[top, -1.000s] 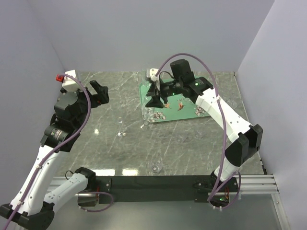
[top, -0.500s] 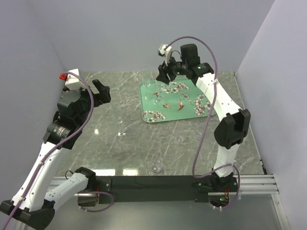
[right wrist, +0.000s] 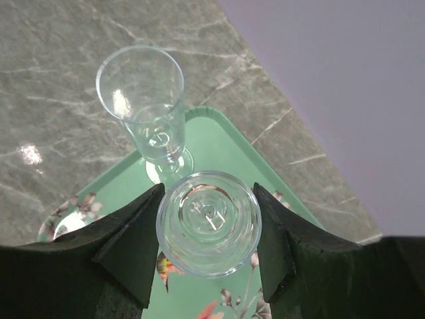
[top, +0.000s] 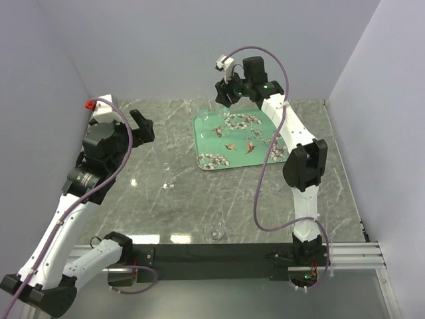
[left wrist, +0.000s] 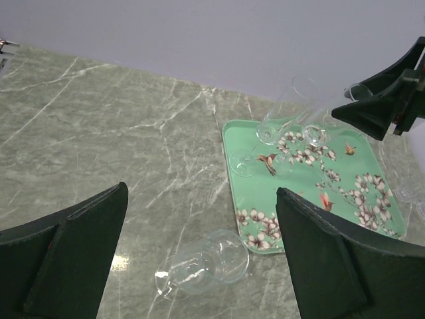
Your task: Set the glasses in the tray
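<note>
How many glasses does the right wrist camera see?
2: a flute standing on the tray's corner, a glass in the right gripper. More may lie outside this view.

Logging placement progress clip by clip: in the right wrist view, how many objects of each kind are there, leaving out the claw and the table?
Glasses: 2 (tall flute; second glass, seen straight down its mouth)
Trays: 1 (tray)
Total: 3

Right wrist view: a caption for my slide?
Right gripper clasping a small clear glass over a teal flowered tray, a clear stemmed flute standing upright on it.
</note>
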Robot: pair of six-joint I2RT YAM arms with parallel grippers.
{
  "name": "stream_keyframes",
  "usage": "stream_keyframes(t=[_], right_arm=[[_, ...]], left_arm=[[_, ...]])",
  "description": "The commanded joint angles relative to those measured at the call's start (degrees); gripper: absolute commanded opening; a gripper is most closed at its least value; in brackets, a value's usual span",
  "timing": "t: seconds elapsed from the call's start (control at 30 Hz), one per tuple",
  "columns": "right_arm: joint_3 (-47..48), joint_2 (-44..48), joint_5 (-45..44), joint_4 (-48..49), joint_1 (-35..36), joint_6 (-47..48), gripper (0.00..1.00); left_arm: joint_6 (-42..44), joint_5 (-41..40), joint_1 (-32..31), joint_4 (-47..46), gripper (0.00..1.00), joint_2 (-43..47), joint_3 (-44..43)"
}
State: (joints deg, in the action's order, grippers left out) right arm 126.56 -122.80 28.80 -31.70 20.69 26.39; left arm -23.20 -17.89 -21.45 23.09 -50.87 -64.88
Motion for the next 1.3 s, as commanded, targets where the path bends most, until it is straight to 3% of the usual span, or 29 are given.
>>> stream_keyframes(t=[0.0, 0.2, 0.6, 1.27], right_arm=[[3.4, -0.1, -1.3, 3.3, -0.4, -0.4, 0.36], [3.1, -1.1, -1.8, 3.1, -0.4, 0.4, 0.4], [1.8, -1.7, -3.0, 3.6, -0.5, 0.0, 0.62], [2.2, 2.3, -4.2, 5.2, -1.3, -2.0, 0.91]], left_arm=[[0.5, 0.1, 0.3, -1.8, 0.99, -0.5, -1.8], [0.8, 0.4, 0.4, -2.2, 0.99, -1.3, -2.0], [0.4, 2.0, 0.5, -2.5, 0.99, -1.4, -1.6], [-2.7, 14.0, 1.7, 5.6, 0.99, -3.3, -2.9]])
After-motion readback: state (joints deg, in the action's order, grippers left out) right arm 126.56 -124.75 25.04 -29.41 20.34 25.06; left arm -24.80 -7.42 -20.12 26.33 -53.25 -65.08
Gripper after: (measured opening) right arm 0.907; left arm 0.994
